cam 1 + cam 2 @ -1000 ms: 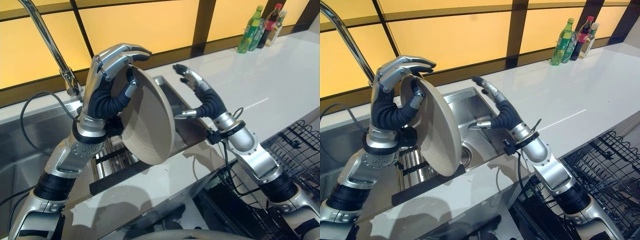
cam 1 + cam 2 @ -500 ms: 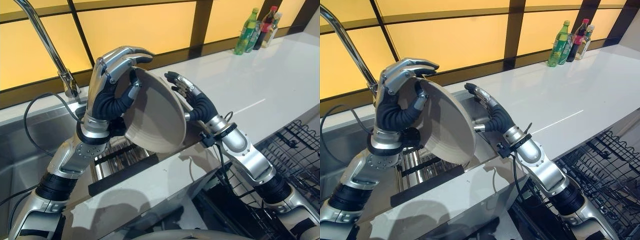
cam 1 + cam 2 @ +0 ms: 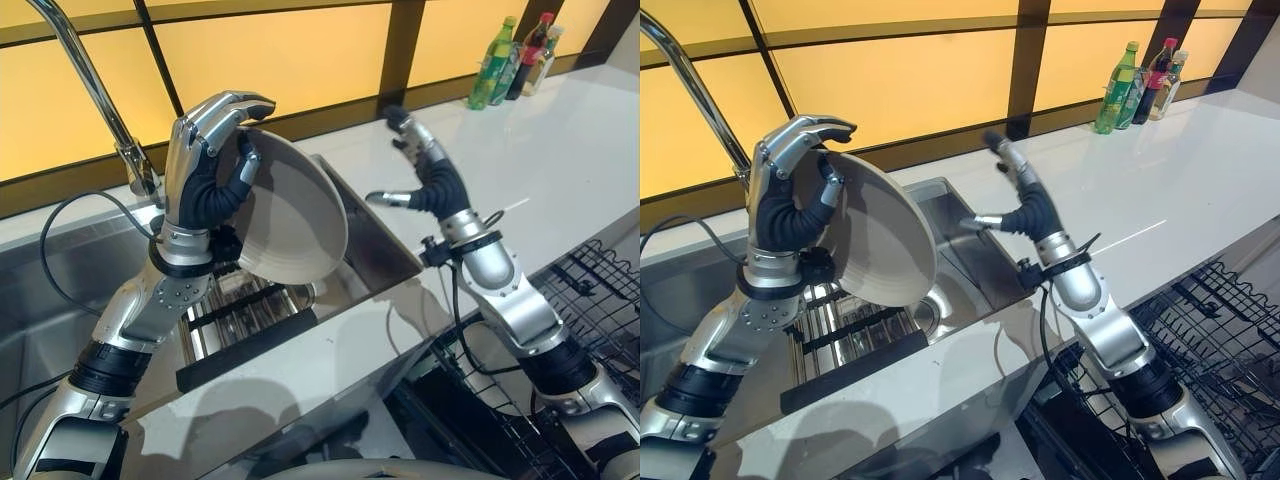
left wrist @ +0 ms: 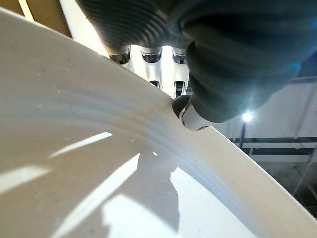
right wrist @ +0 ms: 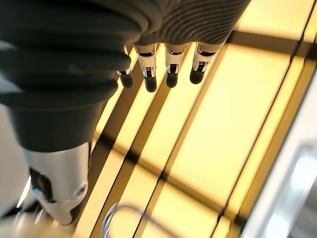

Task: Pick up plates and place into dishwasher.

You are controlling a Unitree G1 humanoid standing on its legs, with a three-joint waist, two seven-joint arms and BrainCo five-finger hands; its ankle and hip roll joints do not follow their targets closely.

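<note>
My left hand [image 3: 205, 165] holds a beige plate [image 3: 290, 225] up on edge above the sink, fingers curled over its top rim and thumb pressed on its inner face. In the left wrist view the plate [image 4: 89, 163] spreads beneath the fingers [image 4: 151, 54] and thumb. My right hand [image 3: 420, 165] hovers open to the right of the plate, above the sink's right edge, fingers straight and holding nothing. Its straight fingers [image 5: 168, 67] point toward the yellow wall panels. The dishwasher rack [image 3: 600, 290] lies at the lower right.
A steel sink [image 3: 375, 245] with a dish rack [image 3: 240, 310] inside it lies below the plate. A tall faucet [image 3: 95, 80] rises at the back left. Bottles [image 3: 510, 55] stand at the far right of the white counter [image 3: 540, 140].
The right hand has drawn away from the plate's rim, up and to the right. The left hand has tipped the plate a little and still holds it.
</note>
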